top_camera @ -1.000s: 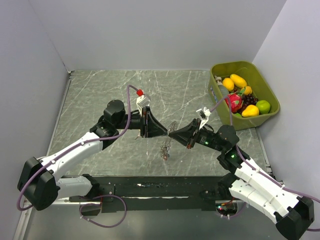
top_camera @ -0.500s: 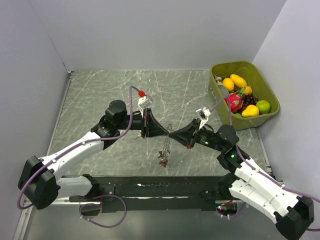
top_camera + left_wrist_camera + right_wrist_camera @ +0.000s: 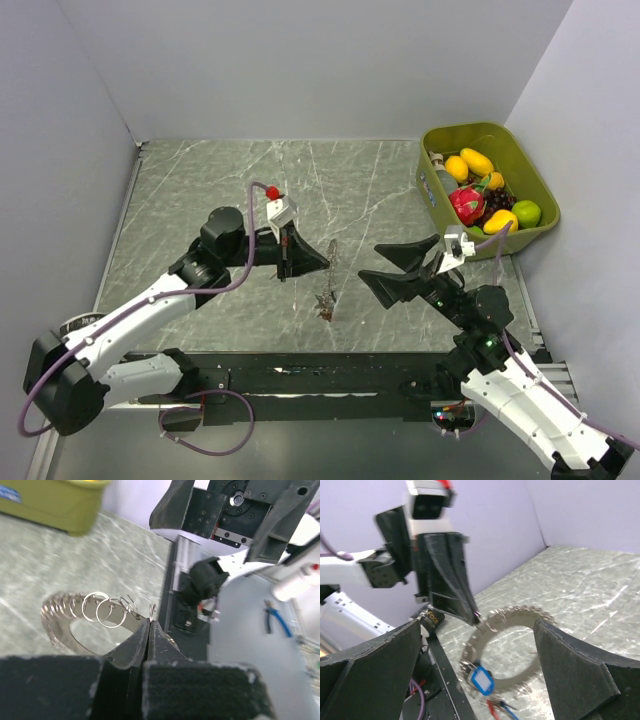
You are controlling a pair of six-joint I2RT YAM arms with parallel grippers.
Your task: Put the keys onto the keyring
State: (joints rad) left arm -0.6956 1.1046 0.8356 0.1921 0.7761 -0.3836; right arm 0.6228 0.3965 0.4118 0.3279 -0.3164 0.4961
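The keyring (image 3: 328,272) is a wide grey metal ring edged with small wire loops. It hangs on edge above the marble table from my left gripper (image 3: 326,262). In the left wrist view that gripper (image 3: 149,625) is shut on the keyring (image 3: 75,611) at its rim. A key with a blue tag (image 3: 481,680) dangles from the bottom of the keyring (image 3: 520,614), with red and blue pieces (image 3: 501,711) below it. My right gripper (image 3: 371,264) stands wide open a little to the right of the ring, touching nothing; the right wrist view shows it (image 3: 477,625) empty.
A green bin (image 3: 524,152) holding coloured fruit sits at the table's back right, and its wall (image 3: 55,505) also shows in the left wrist view. The black base rail (image 3: 300,375) runs along the near edge. Grey walls enclose the table.
My right gripper has opened, let go of the keyring and drawn back to the right. The left gripper has closed on the ring and shifted slightly left with it.
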